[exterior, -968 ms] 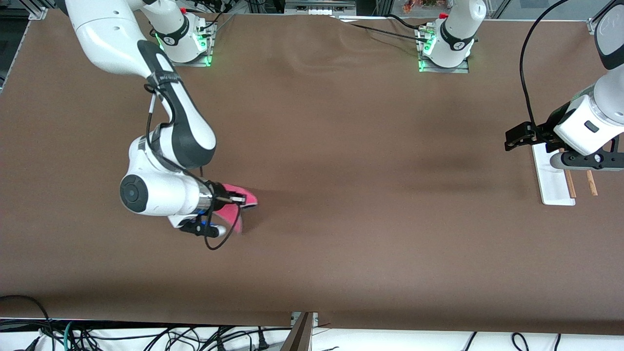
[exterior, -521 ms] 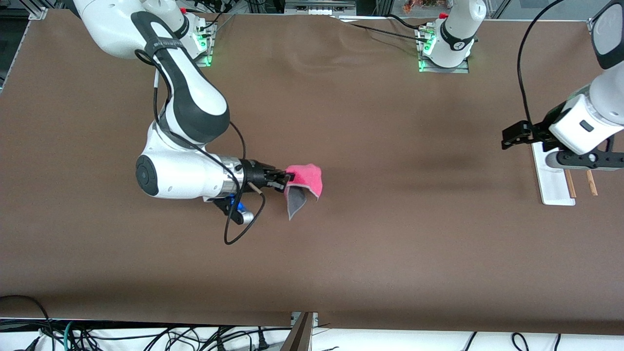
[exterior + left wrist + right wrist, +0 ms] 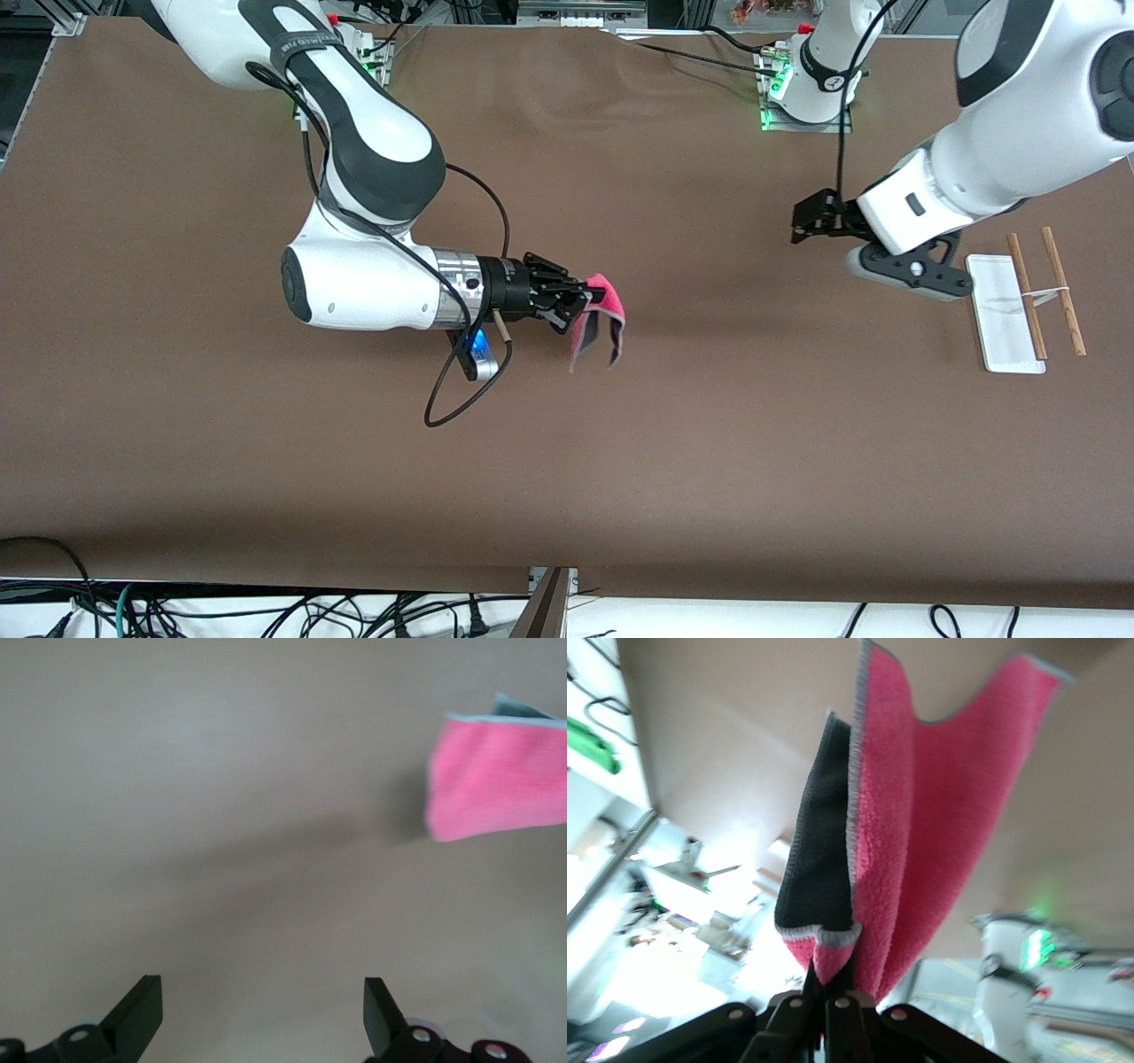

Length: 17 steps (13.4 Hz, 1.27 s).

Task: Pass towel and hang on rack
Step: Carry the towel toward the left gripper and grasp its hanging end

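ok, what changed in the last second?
The right gripper lifted the towel off the table and carried it toward the middle. The left gripper left its place over the rack and came toward the towel, fingers open. The rack stayed put, and the right gripper's hold on the towel is unchanged.

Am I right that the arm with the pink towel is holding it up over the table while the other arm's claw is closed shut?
Not quite. The right gripper does hold the pink towel up over the table, but the left gripper is open: the left wrist view shows its two fingers spread well apart, with nothing between them.
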### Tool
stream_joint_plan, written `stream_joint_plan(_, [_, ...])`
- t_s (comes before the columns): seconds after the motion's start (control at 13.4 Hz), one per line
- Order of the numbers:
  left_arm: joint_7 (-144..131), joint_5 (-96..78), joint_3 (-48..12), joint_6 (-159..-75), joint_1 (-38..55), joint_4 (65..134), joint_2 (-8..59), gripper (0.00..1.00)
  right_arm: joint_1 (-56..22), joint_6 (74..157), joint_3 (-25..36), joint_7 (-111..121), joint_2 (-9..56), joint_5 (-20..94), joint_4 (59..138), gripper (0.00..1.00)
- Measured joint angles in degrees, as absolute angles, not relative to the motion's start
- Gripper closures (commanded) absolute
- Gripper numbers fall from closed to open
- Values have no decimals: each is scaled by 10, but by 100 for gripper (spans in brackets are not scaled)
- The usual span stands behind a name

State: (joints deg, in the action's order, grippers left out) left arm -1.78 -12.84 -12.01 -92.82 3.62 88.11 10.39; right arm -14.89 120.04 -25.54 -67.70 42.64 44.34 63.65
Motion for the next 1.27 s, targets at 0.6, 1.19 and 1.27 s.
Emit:
stream_joint_plan(0.6, [296,-326,-116,-957,-10,883,188,0,-146,1291,-300,-751,426,497,636,100])
stream_joint_plan(1.19, [637,-558,-121,-979,2,884,286,0,-146,1310,-306,-762,427,498,636,100])
stream_joint_plan(1.27, [681,-580,-121,-989,6,884,299,0,-146,1313,-307,-764,427,499,636,100])
